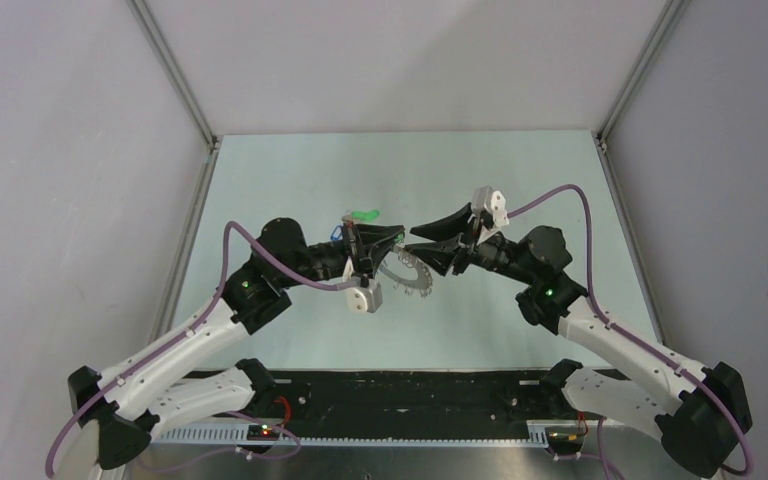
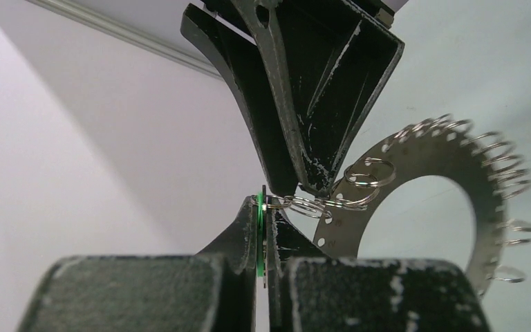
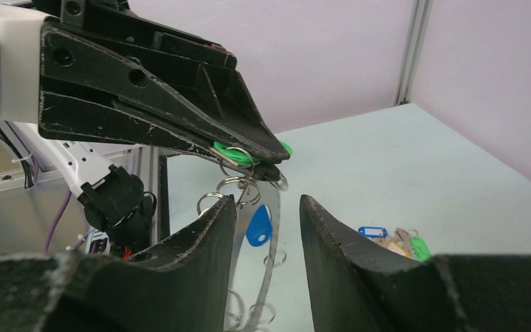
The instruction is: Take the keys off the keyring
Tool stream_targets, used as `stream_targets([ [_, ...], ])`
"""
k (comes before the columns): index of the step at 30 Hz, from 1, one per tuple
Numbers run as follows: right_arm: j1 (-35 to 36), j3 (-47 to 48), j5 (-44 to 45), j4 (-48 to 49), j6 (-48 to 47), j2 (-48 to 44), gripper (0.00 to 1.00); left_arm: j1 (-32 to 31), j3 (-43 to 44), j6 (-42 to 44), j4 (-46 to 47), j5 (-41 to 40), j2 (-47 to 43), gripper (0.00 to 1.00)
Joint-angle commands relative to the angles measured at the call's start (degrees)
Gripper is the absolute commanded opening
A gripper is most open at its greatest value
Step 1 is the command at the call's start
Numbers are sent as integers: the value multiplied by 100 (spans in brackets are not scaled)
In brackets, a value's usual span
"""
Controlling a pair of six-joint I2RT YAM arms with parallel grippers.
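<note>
The keyring [image 1: 412, 278] is a flat silver ring with holes, fringed with small split rings. It hangs in the air between my two grippers and also shows in the left wrist view [image 2: 422, 155]. My left gripper [image 2: 264, 204] is shut on a green key tag [image 2: 260, 235], which a short chain of split rings [image 2: 318, 205] joins to the keyring. My right gripper [image 3: 268, 204] is open, one finger on each side of the keyring's band [image 3: 272, 256], just below my left gripper [image 3: 280, 155]. A blue tag [image 3: 258, 227] lies on the table behind the ring.
A loose heap of keys with blue and green tags [image 3: 397, 238] lies on the pale table beyond the grippers; it also shows in the top view [image 1: 358, 218]. Grey walls with metal posts [image 3: 411, 52] close in the table. A black rail [image 1: 400, 395] runs along the near edge.
</note>
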Motion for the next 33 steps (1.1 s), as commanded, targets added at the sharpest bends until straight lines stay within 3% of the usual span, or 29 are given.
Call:
stream_targets([
  [1,83,159,-88,366,-141,28,44,-28,29,3,313,165,-155,0],
  [14,208,213,-116,599,-142,277,32,-26,57,-50,308,297,-164,0],
  [33,289,222,-345,989,256,324,27,-22,33,-30,314,207,-181,0],
])
